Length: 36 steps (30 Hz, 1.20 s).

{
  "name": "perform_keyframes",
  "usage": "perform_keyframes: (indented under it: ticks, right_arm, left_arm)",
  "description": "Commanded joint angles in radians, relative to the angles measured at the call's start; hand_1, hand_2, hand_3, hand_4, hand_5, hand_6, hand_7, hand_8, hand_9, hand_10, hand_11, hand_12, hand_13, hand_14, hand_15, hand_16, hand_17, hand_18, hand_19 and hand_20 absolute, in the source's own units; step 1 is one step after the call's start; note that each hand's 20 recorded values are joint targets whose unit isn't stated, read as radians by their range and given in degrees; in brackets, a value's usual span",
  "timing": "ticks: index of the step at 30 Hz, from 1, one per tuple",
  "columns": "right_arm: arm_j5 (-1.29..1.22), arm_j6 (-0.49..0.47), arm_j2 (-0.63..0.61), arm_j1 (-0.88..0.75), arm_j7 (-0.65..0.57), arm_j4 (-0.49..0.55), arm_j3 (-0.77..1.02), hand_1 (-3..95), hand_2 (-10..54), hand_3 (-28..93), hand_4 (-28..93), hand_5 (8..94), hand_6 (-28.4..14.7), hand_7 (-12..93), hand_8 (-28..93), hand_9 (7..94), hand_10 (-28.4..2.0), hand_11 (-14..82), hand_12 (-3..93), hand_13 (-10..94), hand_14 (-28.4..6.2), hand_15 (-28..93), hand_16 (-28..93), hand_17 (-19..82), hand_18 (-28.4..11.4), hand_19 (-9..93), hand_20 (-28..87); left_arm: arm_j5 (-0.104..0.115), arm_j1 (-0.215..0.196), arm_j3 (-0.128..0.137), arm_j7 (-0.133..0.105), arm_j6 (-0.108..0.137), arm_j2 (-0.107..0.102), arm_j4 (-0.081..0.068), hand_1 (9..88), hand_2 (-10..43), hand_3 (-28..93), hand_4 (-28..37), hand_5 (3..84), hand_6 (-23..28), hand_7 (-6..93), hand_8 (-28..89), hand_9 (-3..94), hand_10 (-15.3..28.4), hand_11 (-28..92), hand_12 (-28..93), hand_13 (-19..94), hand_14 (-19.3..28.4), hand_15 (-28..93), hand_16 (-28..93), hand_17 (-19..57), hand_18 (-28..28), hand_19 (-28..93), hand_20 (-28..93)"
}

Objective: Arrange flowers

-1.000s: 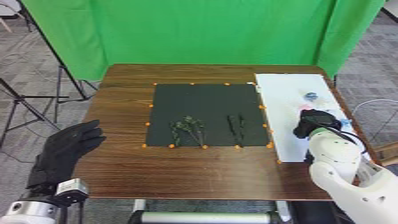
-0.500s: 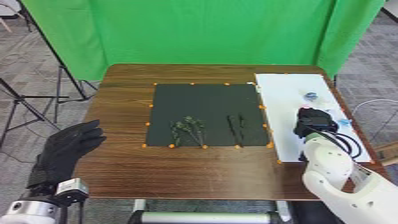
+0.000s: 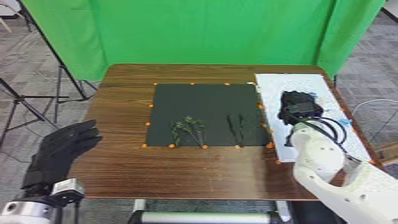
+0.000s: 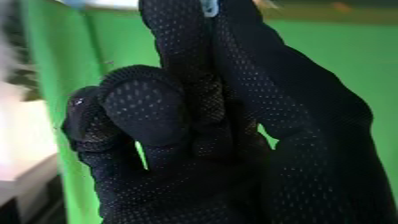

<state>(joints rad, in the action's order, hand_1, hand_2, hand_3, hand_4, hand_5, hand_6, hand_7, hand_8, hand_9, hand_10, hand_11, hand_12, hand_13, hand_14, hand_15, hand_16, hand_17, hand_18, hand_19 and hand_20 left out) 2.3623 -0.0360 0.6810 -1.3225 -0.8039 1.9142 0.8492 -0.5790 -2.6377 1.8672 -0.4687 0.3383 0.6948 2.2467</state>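
Note:
Over the white board [image 3: 306, 82] at the table's right, my right hand [image 3: 300, 106] is held above the flowers, hiding part of them. In the right wrist view, the right hand [image 4: 169, 170] has its thumb and a finger pinched at the tips on a small light blue piece [image 4: 210, 7], with other fingers curled. Blue flowers [image 3: 345, 121] lie on the board beside the hand. Green leafy stems [image 3: 189, 127] and darker thin stems [image 3: 235, 126] lie on the black mat [image 3: 204, 100]. My left hand [image 3: 62, 145] is open at the table's left edge.
Small orange markers [image 3: 204, 146] line the mat's border. A green curtain [image 3: 213, 35] hangs behind the brown table [image 3: 195, 175]. Black stand legs [image 3: 59, 95] are on the floor at the left.
My right hand has moved forward and to the left over the white board, now covering where the pink flower showed. The left hand has shifted only slightly.

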Motion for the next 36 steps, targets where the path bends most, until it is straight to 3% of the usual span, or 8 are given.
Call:
perform_keyframes:
  ticks: [1, 12, 19, 22, 25, 32, 36]
  right_arm:
    - [-0.010, 0.029, 0.106, 0.253, 0.111, 0.052, -0.151, 58.9, -9.5, 74, -28, 77.4, -2.0, 33, 11, 91.4, -8.0, 19.9, 38.5, 82, -6.1, 67, 25, 47, -23.2, 93, 37]
    - [-0.001, 0.040, 0.306, 0.465, 0.204, -0.002, -0.376, 58.5, -9.5, 74, -28, 77.4, -1.9, 33, 11, 91.3, -7.9, 20.0, 38.5, 82, -5.7, 67, 25, 46, -23.0, 93, 38]
    - [0.045, 0.021, 0.458, 0.403, 0.253, -0.067, -0.417, 58.0, -9.5, 75, -28, 77.4, -1.8, 33, 10, 91.3, -7.8, 20.1, 38.8, 82, -5.6, 67, 26, 46, -23.0, 93, 38]
    - [0.066, 0.010, 0.528, 0.331, 0.296, -0.100, -0.390, 57.7, -9.5, 75, -28, 77.2, -1.7, 33, 10, 91.2, -7.8, 20.2, 38.8, 82, -5.5, 67, 26, 46, -22.8, 93, 38]
    - [0.084, -0.005, 0.583, 0.267, 0.318, -0.128, -0.372, 57.4, -9.5, 75, -28, 77.1, -1.5, 33, 10, 91.2, -7.8, 20.3, 38.7, 81, -5.5, 67, 26, 45, -22.7, 93, 37]
    - [0.125, 0.038, 0.634, 0.233, 0.304, -0.198, -0.388, 56.8, -9.5, 76, -28, 76.6, -1.3, 34, 9, 90.8, -7.5, 20.8, 38.9, 81, -5.4, 67, 26, 45, -22.4, 93, 37]
    - [0.138, 0.051, 0.647, 0.232, 0.271, -0.250, -0.384, 56.5, -9.5, 76, -28, 76.5, -1.1, 35, 8, 90.7, -7.3, 21.3, 38.9, 81, -5.3, 67, 26, 45, -22.4, 93, 37]
  left_arm:
    - [0.010, -0.054, 0.038, 0.002, 0.008, 0.015, 0.012, 27.2, 3.2, 82, -20.1, 42.6, 11.9, 19.5, -11, 36.7, 20.9, 38, 10, 25, 26.8, 65, -14, -9.1, 22.8, 60, 16]
    - [0.009, -0.050, 0.042, 0.022, 0.004, 0.025, 0.006, 27.3, 3.3, 82, -20.2, 42.5, 11.8, 19.6, -11, 36.7, 21.0, 38, 10, 25, 26.8, 65, -14, -9.0, 22.8, 60, 16]
    - [-0.007, 0.009, 0.023, 0.049, -0.018, 0.032, -0.011, 27.3, 3.3, 82, -20.2, 42.6, 11.9, 19.5, -11, 36.7, 21.1, 38, 10, 25, 26.8, 65, -14, -9.1, 22.8, 60, 16]
    - [-0.012, 0.008, 0.025, 0.060, -0.030, 0.053, -0.016, 27.2, 3.3, 82, -20.2, 42.5, 11.8, 19.6, -11, 36.7, 21.0, 38, 10, 25, 26.9, 65, -14, -9.1, 22.8, 60, 16]
    - [-0.014, 0.032, 0.012, 0.069, -0.039, 0.066, -0.026, 27.2, 3.3, 82, -20.2, 42.6, 11.8, 19.6, -11, 36.7, 21.0, 38, 10, 25, 26.7, 65, -14, -9.1, 22.8, 60, 16]
    - [-0.023, 0.127, -0.033, 0.082, -0.056, 0.044, -0.056, 27.1, 3.2, 82, -20.2, 42.6, 11.8, 19.6, -11, 36.7, 21.0, 38, 10, 25, 26.8, 65, -14, -9.1, 22.8, 60, 16]
    - [-0.028, 0.142, -0.031, 0.086, -0.062, 0.041, -0.059, 27.1, 3.2, 82, -20.3, 42.5, 11.8, 19.6, -11, 36.7, 21.0, 38, 10, 25, 26.8, 65, -14, -9.1, 22.8, 60, 16]
